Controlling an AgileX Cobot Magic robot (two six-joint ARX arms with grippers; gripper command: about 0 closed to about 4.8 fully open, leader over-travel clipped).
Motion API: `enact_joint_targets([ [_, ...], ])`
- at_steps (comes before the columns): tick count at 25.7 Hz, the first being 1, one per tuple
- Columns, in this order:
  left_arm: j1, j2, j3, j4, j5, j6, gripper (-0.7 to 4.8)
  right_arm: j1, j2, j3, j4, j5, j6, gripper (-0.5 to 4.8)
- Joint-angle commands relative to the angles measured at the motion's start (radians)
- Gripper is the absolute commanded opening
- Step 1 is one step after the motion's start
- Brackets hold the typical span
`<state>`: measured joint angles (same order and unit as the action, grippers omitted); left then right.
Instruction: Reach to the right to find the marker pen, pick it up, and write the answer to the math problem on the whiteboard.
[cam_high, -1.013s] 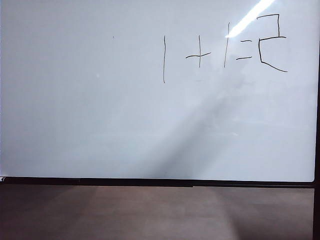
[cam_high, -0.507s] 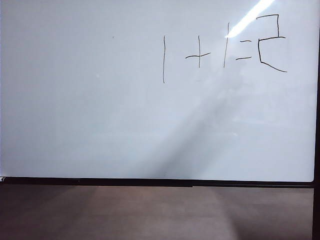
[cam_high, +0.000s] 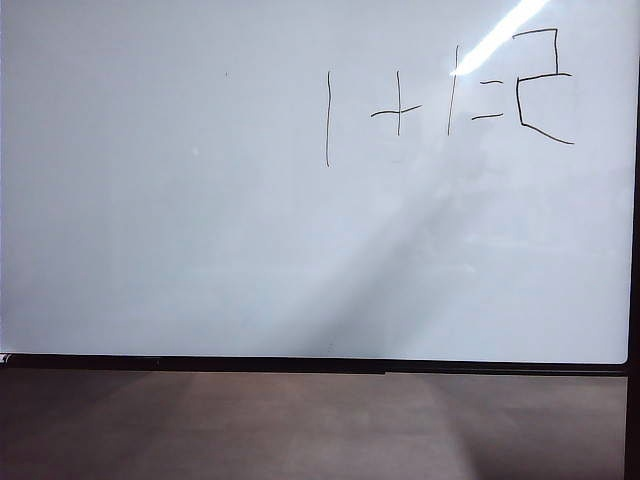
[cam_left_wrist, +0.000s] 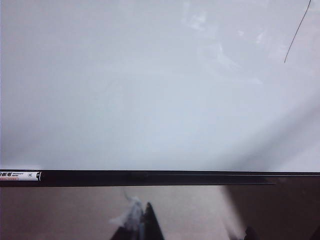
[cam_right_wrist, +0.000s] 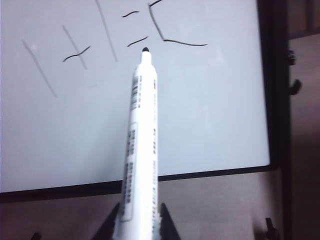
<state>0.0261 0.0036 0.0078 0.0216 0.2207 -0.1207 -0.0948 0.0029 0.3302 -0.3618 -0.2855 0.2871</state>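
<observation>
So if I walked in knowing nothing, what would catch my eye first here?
Probably the big whiteboard filling the exterior view, with the math problem handwritten near its upper right and an angular 2 already after the equals bars. Next, the right wrist view: the right gripper clamps the marker pen, whose dark tip points toward that writing.

White marker pen (cam_right_wrist: 141, 150), dark tip toward whiteboard (cam_high: 200, 250), below math problem (cam_high: 400, 105).

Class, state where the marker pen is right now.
The marker pen shows only in the right wrist view, clamped in the right gripper, tip aimed at the whiteboard near the equals bars.
</observation>
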Motion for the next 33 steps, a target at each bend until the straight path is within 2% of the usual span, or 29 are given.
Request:
enact_joint_targets([
  [1, 0.000, 0.000, 0.001, 0.010, 0.004, 0.005, -0.05, -0.005, 0.000, -0.064, 0.045, -0.002, -0.009, 0.04],
  [7, 0.000, 0.000, 0.001, 0.010, 0.004, 0.005, -0.05, -0.005, 0.000, -0.214, 0.167, -0.001, -0.035, 0.04],
  [12, 0.000, 0.000, 0.001, 0.010, 0.004, 0.005, -0.04, -0.002, 0.000, -0.325, 0.309, 0.049, -0.052, 0.04],
  [17, 0.000, 0.000, 0.001, 0.010, 0.004, 0.005, -0.04, 0.016, -0.001, -0.327, 0.303, 0.153, -0.093, 0.04],
  [33, 0.000, 0.000, 0.001, 0.010, 0.004, 0.005, -0.05, 0.016, -0.001, -0.327, 0.320, 0.154, -0.108, 0.04],
])
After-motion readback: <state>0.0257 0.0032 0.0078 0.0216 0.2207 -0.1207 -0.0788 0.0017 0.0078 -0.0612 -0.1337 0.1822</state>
